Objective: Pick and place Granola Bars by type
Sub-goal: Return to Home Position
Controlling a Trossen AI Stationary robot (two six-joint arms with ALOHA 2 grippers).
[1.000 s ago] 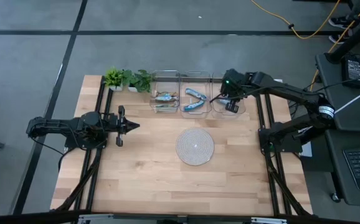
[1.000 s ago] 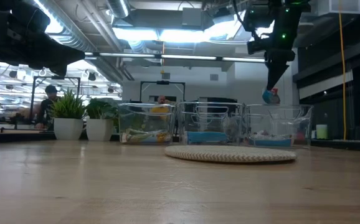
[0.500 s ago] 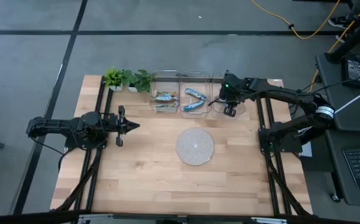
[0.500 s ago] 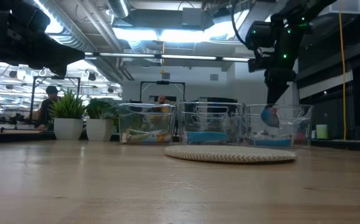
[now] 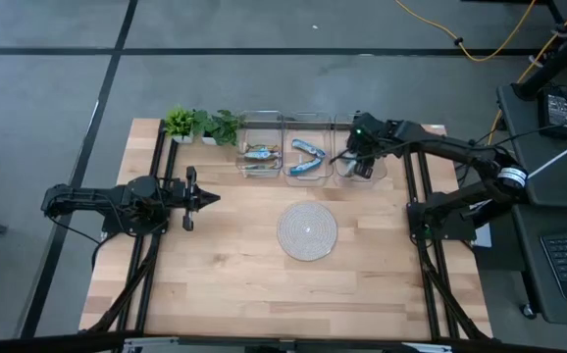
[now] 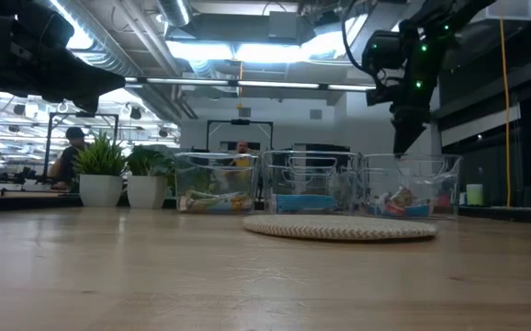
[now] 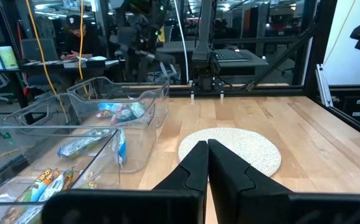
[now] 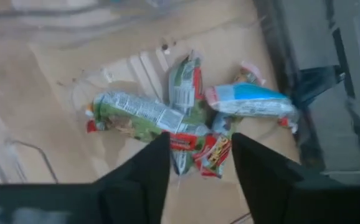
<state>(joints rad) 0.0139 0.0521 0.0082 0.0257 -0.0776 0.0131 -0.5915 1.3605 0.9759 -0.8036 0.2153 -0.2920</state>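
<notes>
My right gripper (image 5: 361,168) hangs open over the rightmost of three clear bins (image 5: 374,175) at the table's far edge, fingers slanting down and holding nothing (image 8: 200,142). Below it in that bin lie several granola bars: a green-and-white one (image 8: 136,112), a green-and-red one (image 8: 186,87) and a blue-and-white one (image 8: 248,99), piled partly over each other. More bars lie in the left bin (image 5: 258,154) and the middle bin (image 5: 308,157). My left gripper (image 5: 215,198) is shut and level at the table's left (image 7: 207,155).
A round woven mat (image 5: 308,230) lies at the table's middle with nothing on it. Two small potted plants (image 5: 200,126) stand at the far left, beside the bins. Bare wood fills the near half of the table. A person (image 6: 71,152) sits in the room beyond.
My right gripper has come down toward the right bin with a blue bar at its fingertips, then opened. The bar has fallen into that bin among the others.
</notes>
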